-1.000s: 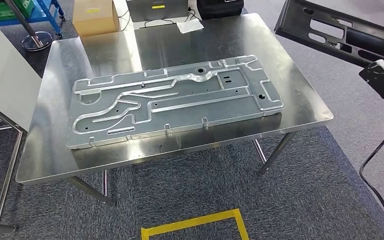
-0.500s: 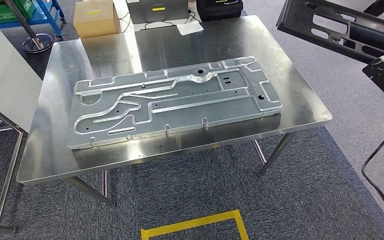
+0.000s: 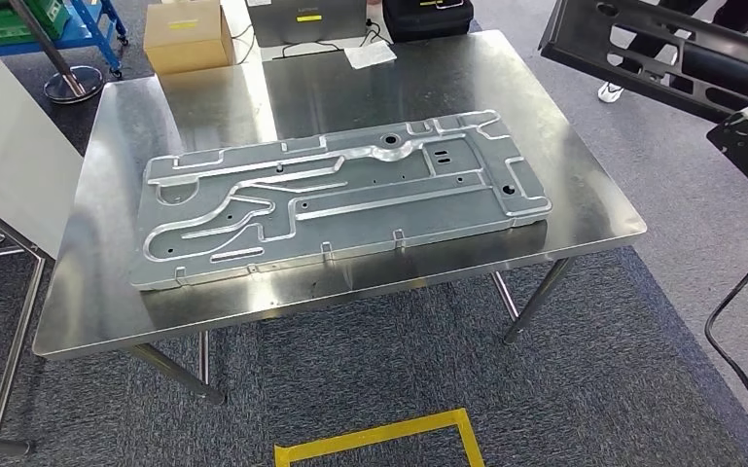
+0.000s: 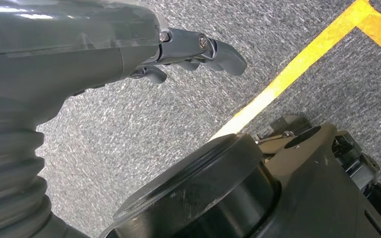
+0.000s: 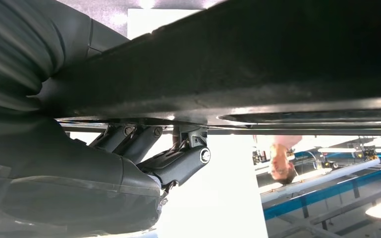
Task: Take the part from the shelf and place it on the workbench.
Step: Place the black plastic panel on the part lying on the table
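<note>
up at the right of our head view, the black part (image 3: 671, 63), a long flat panel with cut-out slots, hangs in the air beyond the right edge of the workbench (image 3: 584, 175), not touching it. our right hand (image 5: 143, 158) grips that part from beneath; in the right wrist view its dark fingers (image 5: 178, 161) press up against the part's underside (image 5: 257, 74). a large grey stamped metal plate (image 3: 340, 195) lies flat across the middle of the steel workbench. our left hand (image 4: 178, 52) hangs over grey carpet (image 4: 129, 129) beside a strip of yellow tape (image 4: 297, 64), its fingers lightly curled and apart, holding nothing. a cardboard box (image 3: 187, 34) sits behind the workbench, and a person's legs (image 3: 642, 49) show through the part's slots.
</note>
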Tool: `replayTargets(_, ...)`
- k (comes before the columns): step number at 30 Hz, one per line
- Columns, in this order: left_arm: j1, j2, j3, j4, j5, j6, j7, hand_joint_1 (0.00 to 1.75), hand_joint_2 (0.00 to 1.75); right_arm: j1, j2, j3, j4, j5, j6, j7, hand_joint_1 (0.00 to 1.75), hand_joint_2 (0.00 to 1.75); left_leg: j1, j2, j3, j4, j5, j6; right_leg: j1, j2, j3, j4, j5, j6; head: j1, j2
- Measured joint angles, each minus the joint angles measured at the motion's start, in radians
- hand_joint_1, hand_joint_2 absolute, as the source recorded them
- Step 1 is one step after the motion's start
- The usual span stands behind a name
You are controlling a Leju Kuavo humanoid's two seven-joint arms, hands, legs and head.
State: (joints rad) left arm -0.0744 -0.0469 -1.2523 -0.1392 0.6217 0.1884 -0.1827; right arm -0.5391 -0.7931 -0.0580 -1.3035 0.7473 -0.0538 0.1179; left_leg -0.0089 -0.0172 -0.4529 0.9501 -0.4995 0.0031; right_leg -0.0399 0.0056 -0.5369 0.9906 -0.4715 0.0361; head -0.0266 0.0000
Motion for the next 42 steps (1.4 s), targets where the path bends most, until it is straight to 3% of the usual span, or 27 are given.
replayTargets(21, 0.0, 0.0, 0.0, 0.0, 0.003, 0.004, -0.001, 0.0, 1.75, 0.0, -0.002, 0.0, -0.001, 0.006, 0.004, -0.006, 1.75, 1.75, 0.0, 0.0, -0.002, -0.001, 0.0, 0.0, 0.0, 0.0, 0.002, 0.0, 0.0, 0.0, 0.0, 0.0)
replayTargets(23, 0.002, 0.0, 0.006, 0.0, 0.031, 0.023, -0.015, 0.0, 1.75, 0.002, 0.043, 0.012, -0.007, 0.075, -0.004, -0.046, 1.75, 1.75, 0.002, 0.004, -0.003, -0.004, -0.002, -0.001, 0.003, 0.002, 0.005, 0.0, 0.0, -0.001, 0.001, 0.0)
replayTargets(24, 0.003, 0.001, 0.013, 0.0, 0.055, 0.035, -0.026, 0.0, 1.75, 0.002, 0.1, 0.034, -0.007, 0.159, -0.039, -0.068, 1.75, 1.75, 0.005, 0.01, 0.0, -0.005, -0.004, -0.004, 0.006, 0.009, 0.007, -0.002, 0.001, -0.003, 0.001, 0.0)
replayTargets(26, 0.003, 0.003, 0.031, 0.0, 0.096, 0.047, -0.046, 0.0, 1.75, 0.01, 0.239, 0.122, 0.013, 0.371, -0.177, -0.06, 1.75, 1.75, 0.012, 0.029, 0.016, -0.006, -0.009, -0.01, 0.015, 0.028, 0.013, -0.007, 0.004, -0.007, 0.0, 0.0)
replayTargets(28, -0.007, 0.006, 0.043, 0.0, 0.121, 0.052, -0.056, 0.0, 1.75, 0.055, 0.324, 0.237, 0.031, 0.515, -0.299, -0.006, 1.75, 1.75, 0.015, 0.032, 0.025, -0.006, -0.01, -0.01, 0.017, 0.031, 0.016, -0.008, 0.003, -0.008, -0.004, 0.0)
replayTargets(30, -0.011, 0.007, 0.053, 0.0, 0.137, 0.057, -0.061, 0.0, 1.75, 0.12, 0.347, 0.298, 0.015, 0.501, -0.34, 0.017, 1.75, 1.75, 0.014, 0.016, 0.02, -0.005, -0.006, -0.009, 0.016, 0.013, 0.016, -0.007, 0.0, -0.008, -0.007, 0.0)
replayTargets(32, 0.001, 0.008, 0.062, 0.0, 0.148, 0.064, -0.063, 0.0, 1.75, 0.177, 0.357, 0.297, -0.016, 0.413, -0.349, 0.01, 1.75, 1.75, 0.014, 0.003, 0.015, -0.005, -0.004, -0.01, 0.018, 0.001, 0.016, -0.007, -0.001, -0.009, -0.007, 0.0)
replayTargets(37, 0.018, 0.01, 0.068, 0.0, 0.16, 0.07, -0.064, 0.0, 1.75, 0.329, 0.442, 0.235, -0.025, 0.406, -0.361, -0.067, 1.75, 1.75, 0.016, 0.004, 0.015, -0.006, -0.007, -0.012, 0.019, 0.002, 0.017, -0.008, -0.003, -0.012, -0.006, 0.0)
replayTargets(42, 0.015, 0.01, 0.067, 0.0, 0.161, 0.07, -0.061, 0.0, 1.75, 0.393, 0.558, 0.224, 0.121, 0.473, -0.406, -0.076, 1.75, 1.75, 0.016, 0.008, 0.017, -0.006, -0.008, -0.011, 0.019, 0.006, 0.018, -0.008, -0.004, -0.012, -0.006, 0.0)
